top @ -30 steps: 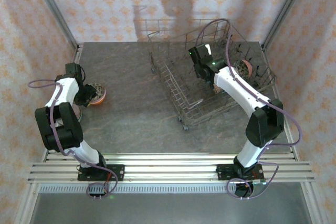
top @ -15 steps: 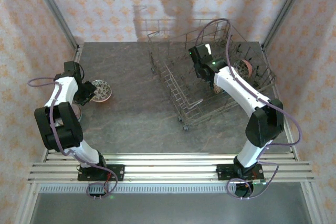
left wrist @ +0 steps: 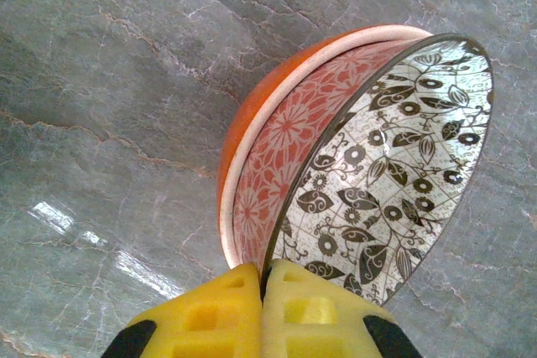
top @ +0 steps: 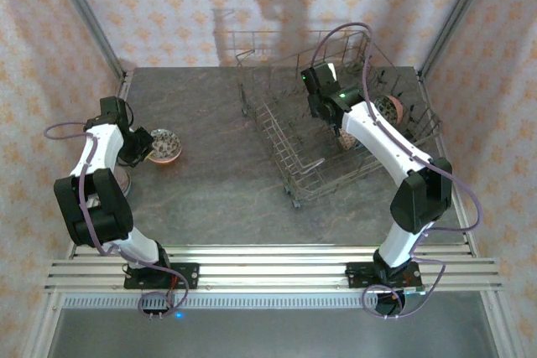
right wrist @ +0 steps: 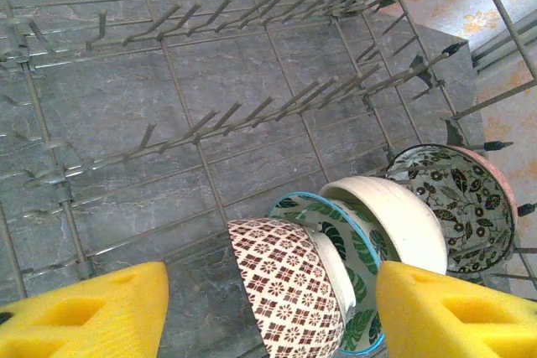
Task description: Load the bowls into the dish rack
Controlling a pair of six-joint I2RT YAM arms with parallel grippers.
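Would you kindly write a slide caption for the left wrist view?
Left gripper shut on the rim of a leaf-patterned bowl nested in an orange bowl, grey table behind.

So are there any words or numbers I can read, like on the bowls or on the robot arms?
No words, numbers or labels can be read anywhere.
The leaf-patterned bowl held by the left gripper bears only leaves and flowers.
The checked bowl in the dish rack bears only a pattern.
The wallpaper has only orange motifs.
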